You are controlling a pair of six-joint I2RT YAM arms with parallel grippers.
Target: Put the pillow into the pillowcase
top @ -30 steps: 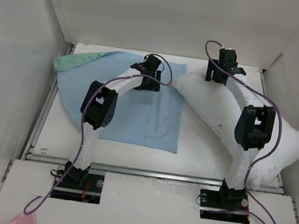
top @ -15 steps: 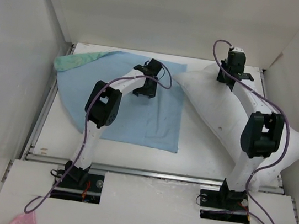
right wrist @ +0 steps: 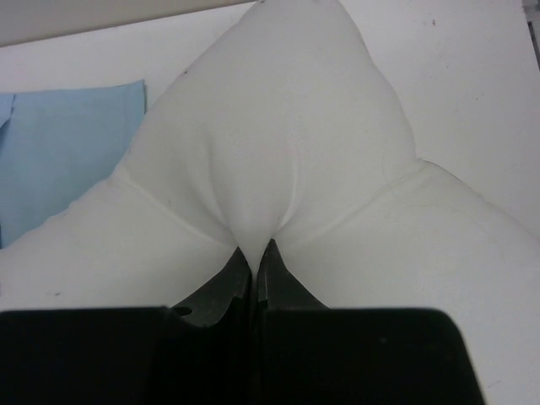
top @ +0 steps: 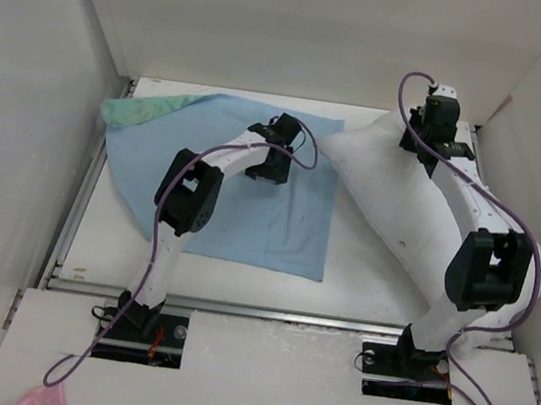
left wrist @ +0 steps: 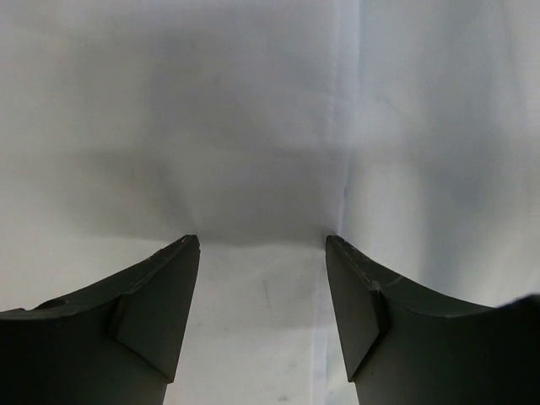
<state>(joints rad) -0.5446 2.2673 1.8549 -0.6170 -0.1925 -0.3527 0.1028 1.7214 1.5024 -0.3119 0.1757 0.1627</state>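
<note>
The white pillow (top: 393,195) lies slantwise on the right of the table, its far corner raised. My right gripper (top: 431,134) is shut on that corner. In the right wrist view a pinch of pillow (right wrist: 287,126) fabric bunches into the closed right gripper (right wrist: 255,249). The pillowcase (top: 221,196) lies flat on the left, pale blue face up, with a teal-green corner (top: 138,108) turned over at the far left; its edge also shows as a blue pillowcase (right wrist: 67,143) strip. My left gripper (top: 269,157) hovers low over it; the left gripper (left wrist: 261,240) is open, only flat cloth between its fingers.
White walls (top: 56,82) close in the table on the left, back and right. A metal rail (top: 275,314) runs along the table's near edge. A pink scrap (top: 41,399) lies at the near left, off the table.
The right gripper has shut on the pillow's far corner and drawn it up and to the back right. The left gripper has shifted slightly toward the near side over the pillowcase and narrowed a little.
</note>
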